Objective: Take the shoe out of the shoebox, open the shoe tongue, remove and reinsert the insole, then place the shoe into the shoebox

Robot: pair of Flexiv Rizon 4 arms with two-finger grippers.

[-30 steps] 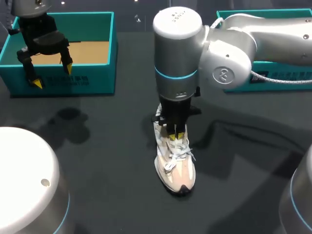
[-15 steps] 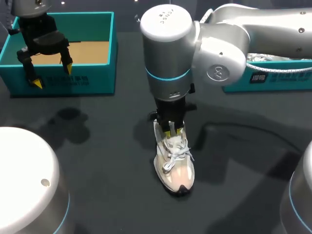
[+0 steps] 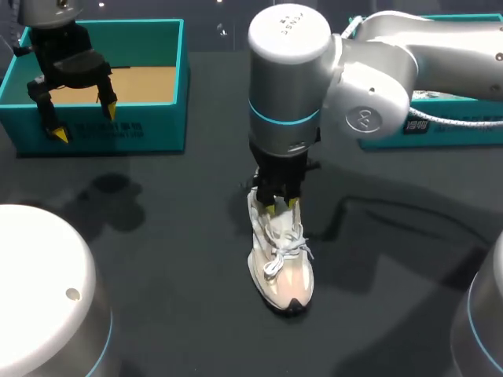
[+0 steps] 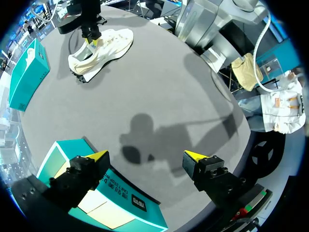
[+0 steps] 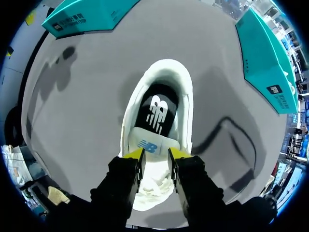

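While its toe points at the near edge, the shoe (image 3: pixel 281 271) stands upright mid-bench (image 3: pixel 157 259), with wide dark surface around it and well apart from both boxes. Just behind the laces, the right end effector (image 3: pixel 280 206) comes straight down, fingers pinched on the tongue (image 5: pixel 153 144). Farther back on the left, the open shoebox (image 3: pixel 141 129) sits by the far edge. The left end effector (image 3: pixel 85 122) hangs over its front wall, fingers spread wide and holding nothing. A second teal box (image 3: pixel 471 135) sits far right.
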